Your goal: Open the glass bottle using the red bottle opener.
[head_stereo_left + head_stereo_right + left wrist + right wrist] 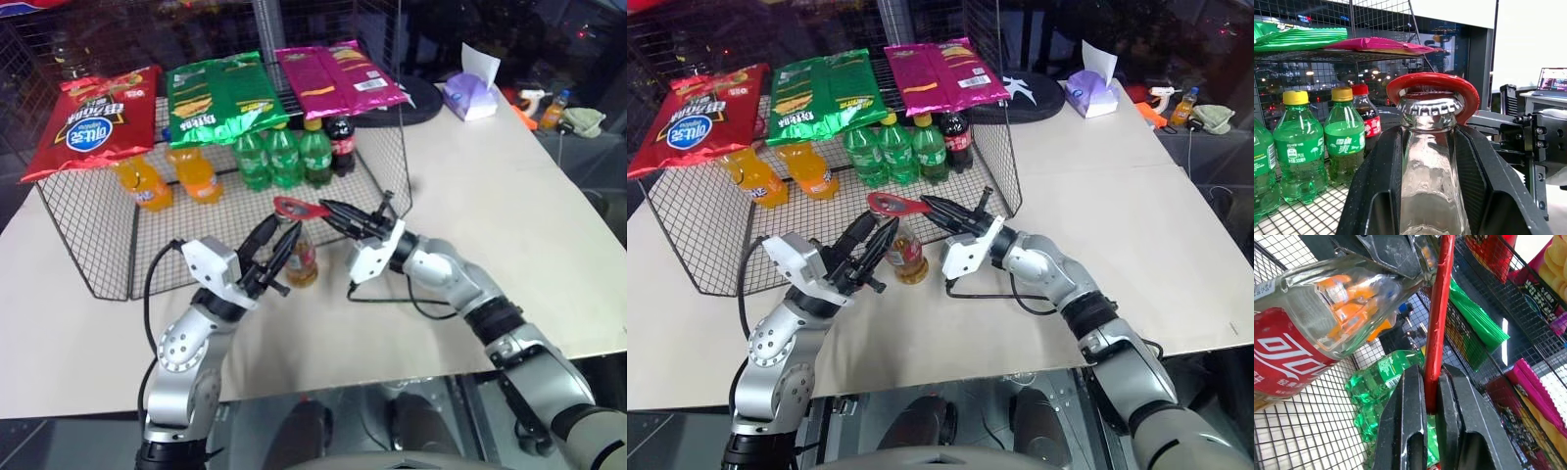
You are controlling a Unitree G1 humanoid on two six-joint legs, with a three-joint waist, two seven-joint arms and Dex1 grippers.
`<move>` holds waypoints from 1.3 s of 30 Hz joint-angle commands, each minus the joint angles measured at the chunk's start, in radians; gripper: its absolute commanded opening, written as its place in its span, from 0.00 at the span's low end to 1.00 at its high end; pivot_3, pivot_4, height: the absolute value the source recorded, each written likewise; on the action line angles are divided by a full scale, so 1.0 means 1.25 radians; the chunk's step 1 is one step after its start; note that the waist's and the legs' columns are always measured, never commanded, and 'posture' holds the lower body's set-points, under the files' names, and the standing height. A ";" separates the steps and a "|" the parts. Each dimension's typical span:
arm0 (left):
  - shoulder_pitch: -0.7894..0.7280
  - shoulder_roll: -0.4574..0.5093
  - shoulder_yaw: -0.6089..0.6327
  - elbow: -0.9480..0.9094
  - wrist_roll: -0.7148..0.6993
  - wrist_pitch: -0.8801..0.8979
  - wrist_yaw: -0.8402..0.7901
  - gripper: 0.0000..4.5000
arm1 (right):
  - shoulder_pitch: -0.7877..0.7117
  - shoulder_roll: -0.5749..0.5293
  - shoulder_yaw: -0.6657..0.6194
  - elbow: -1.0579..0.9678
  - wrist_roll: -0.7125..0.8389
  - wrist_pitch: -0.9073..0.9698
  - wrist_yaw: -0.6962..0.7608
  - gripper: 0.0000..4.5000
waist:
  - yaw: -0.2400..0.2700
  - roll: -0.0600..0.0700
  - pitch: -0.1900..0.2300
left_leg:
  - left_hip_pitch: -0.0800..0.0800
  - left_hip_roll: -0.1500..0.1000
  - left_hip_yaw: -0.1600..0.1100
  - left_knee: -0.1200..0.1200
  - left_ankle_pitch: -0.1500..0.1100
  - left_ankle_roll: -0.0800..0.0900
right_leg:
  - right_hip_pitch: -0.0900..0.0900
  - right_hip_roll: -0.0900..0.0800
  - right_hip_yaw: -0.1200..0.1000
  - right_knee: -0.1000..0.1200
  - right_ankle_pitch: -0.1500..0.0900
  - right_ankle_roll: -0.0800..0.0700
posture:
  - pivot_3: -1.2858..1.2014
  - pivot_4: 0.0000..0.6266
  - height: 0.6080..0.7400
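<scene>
Red opener (297,208), pinched in right gripper (329,211) jaws, rings cap at frame centre; left gripper (271,247) jaws clamp bottle (299,257) steady for prying.

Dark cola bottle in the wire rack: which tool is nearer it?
Right. The right tool, holding the red bottle opener, sits just in front of the cola bottle. The left tool, gripping the glass bottle, is farther from it and to the left.

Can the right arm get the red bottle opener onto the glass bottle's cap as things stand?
Probably yes: the red bottle opener, in the right gripper, already rings the cap of the glass bottle, which the left gripper grips by the neck.
</scene>
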 commanded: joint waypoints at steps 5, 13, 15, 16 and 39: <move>-0.003 0.004 -0.026 0.023 0.010 0.015 -0.015 0.25 | -0.076 -0.026 0.052 0.071 -0.087 -0.055 -0.007 0.01 | 0.000 0.000 0.000 | 0.000 0.000 0.000 -0.001 0.000 0.000 | 0.000 0.000 0.000 0.000 0.000 0.000 | 0.52 0.24 1.00; -0.004 0.005 -0.026 0.026 0.011 0.012 -0.015 0.25 | -0.148 -0.045 0.034 0.103 -0.088 -0.067 -0.033 0.01 | 0.000 0.000 0.000 | 0.000 0.000 0.000 -0.001 0.000 0.000 | 0.000 0.000 0.000 0.000 0.000 0.000 | 0.52 0.24 1.00; -0.004 0.006 -0.026 0.026 0.011 0.011 -0.014 0.25 | -0.159 -0.045 0.030 0.103 -0.083 -0.067 -0.035 0.01 | 0.000 0.000 0.000 | 0.000 0.000 0.000 -0.001 0.000 0.000 | 0.000 0.000 0.000 0.000 0.000 0.000 | 0.52 0.24 1.00; -0.004 0.006 -0.026 0.026 0.011 0.011 -0.014 0.25 | -0.165 -0.045 0.027 0.104 -0.080 -0.066 -0.034 0.01 | 0.000 0.000 0.000 | 0.000 0.000 0.000 -0.001 0.000 0.000 | 0.000 0.000 0.000 0.000 0.000 0.000 | 0.52 0.24 1.00; 0.001 0.005 -0.030 0.027 0.009 0.012 -0.016 0.25 | -0.190 -0.037 -0.015 0.034 -0.035 -0.035 -0.039 0.01 | -0.002 0.000 0.001 | 0.000 0.001 0.002 -0.008 0.000 0.000 | -0.002 0.000 0.002 -0.005 0.000 0.000 | 0.52 0.24 1.00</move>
